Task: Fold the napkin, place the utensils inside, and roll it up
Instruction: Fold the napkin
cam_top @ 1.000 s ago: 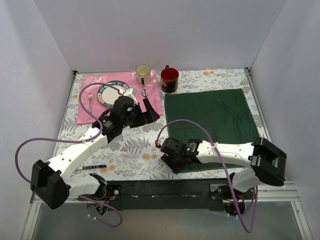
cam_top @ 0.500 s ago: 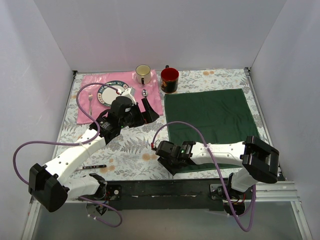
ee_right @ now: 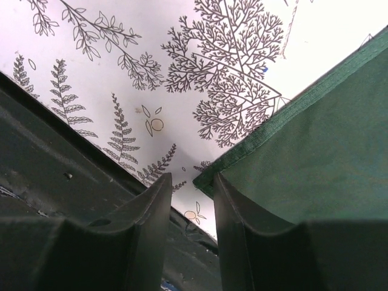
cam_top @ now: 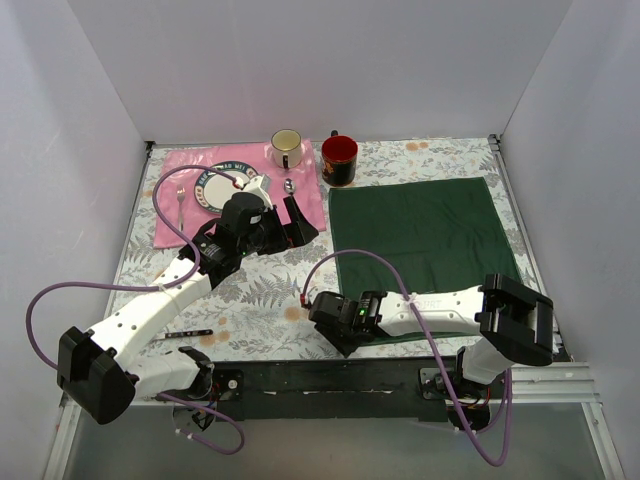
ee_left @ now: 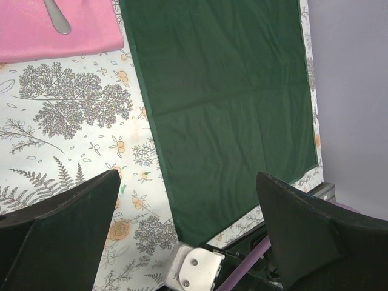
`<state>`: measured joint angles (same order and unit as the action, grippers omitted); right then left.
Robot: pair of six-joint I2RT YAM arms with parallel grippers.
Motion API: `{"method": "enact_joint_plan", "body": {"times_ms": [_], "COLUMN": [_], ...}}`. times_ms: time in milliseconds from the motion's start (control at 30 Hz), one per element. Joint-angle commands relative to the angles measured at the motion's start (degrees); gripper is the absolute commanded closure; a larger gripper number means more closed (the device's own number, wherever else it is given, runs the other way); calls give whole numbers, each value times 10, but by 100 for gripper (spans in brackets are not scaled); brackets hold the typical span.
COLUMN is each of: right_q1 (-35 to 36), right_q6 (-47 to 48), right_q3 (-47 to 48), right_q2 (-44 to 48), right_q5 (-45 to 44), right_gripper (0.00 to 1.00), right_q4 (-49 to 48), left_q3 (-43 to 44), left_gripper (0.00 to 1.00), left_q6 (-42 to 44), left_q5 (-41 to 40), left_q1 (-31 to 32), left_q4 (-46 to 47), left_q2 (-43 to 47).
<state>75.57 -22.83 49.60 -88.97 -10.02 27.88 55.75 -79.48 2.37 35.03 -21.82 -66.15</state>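
Fern-printed worktop (cam_top: 250, 290): right end effector (ee_right: 191, 182) straddles the near corner of the dark green cloth napkin (cam_top: 420, 230) for folding, grip unclear; left end effector (ee_left: 188, 176) gapes wide.

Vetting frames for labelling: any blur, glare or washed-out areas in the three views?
Top external: even light, sharp, only soft shadows. Left wrist: napkin crisp, left fingers dark and slightly soft. Right wrist: napkin hem sharp, tablecloth looks washed out top right, right fingers dark, little detail.
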Motion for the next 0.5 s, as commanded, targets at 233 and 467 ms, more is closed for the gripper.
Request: {"method": "enact_joint_plan", "body": {"times_ms": [233, 467], "right_q1": [27, 34], "right_q6": [-40, -62], "right_q3": [-25, 15], "right_q2": [-46, -24], "right_q5": [-14, -81], "right_gripper": [84, 99], "right_q4": [-10, 42], "left_q3": [5, 10], "left_gripper": [4, 4], "left_q6": [9, 11], "left_q5": [-4, -3], "left_q1": [-3, -3], "left_q4": [-2, -6], "left_q2": [15, 13]}}
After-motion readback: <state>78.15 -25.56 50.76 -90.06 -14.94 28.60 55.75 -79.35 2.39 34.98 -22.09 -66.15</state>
